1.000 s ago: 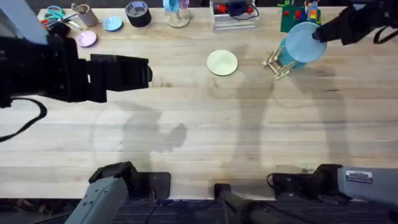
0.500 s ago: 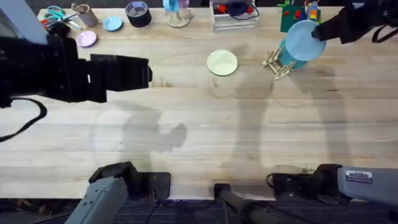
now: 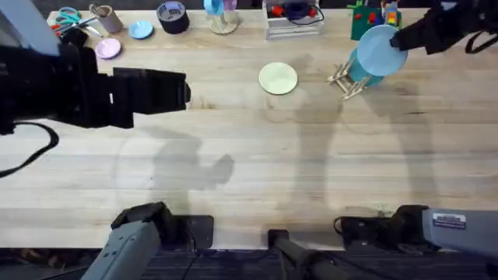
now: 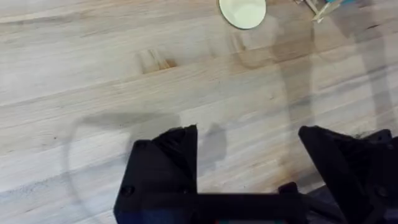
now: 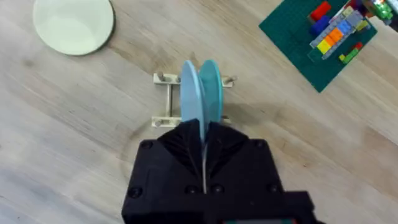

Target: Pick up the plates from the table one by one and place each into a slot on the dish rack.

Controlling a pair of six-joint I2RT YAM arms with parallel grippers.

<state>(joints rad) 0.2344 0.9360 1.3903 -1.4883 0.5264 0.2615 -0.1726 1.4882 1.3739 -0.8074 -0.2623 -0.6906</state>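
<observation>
The step in hand is slotting the blue plate [image 3: 379, 51] into the rack [image 3: 347, 80], at the upper right of the overhead frame. The right hand [image 5: 203, 138] is clamped on the plate's edge and carries it upright, on edge, right over the rack; in the right wrist view a second blue plate [image 5: 212, 87] seems to stand in the rack just beside it, though whether the held plate has reached its slot I cannot tell. As I judge it, the next move calls for lowering the plate straight down between the pegs, keeping it vertical so it does not knock its neighbour or tip the light rack, then letting go and backing off.

The yellow plate [image 3: 278, 78] lies flat on the worktop [image 3: 257, 163], left of the rack and apart from it, waiting its turn.

The right arm reaches in from the right edge, only a short way over the worktop. The left arm hangs at mid-left, well away, its left hand [image 4: 249, 165] open and empty.
</observation>
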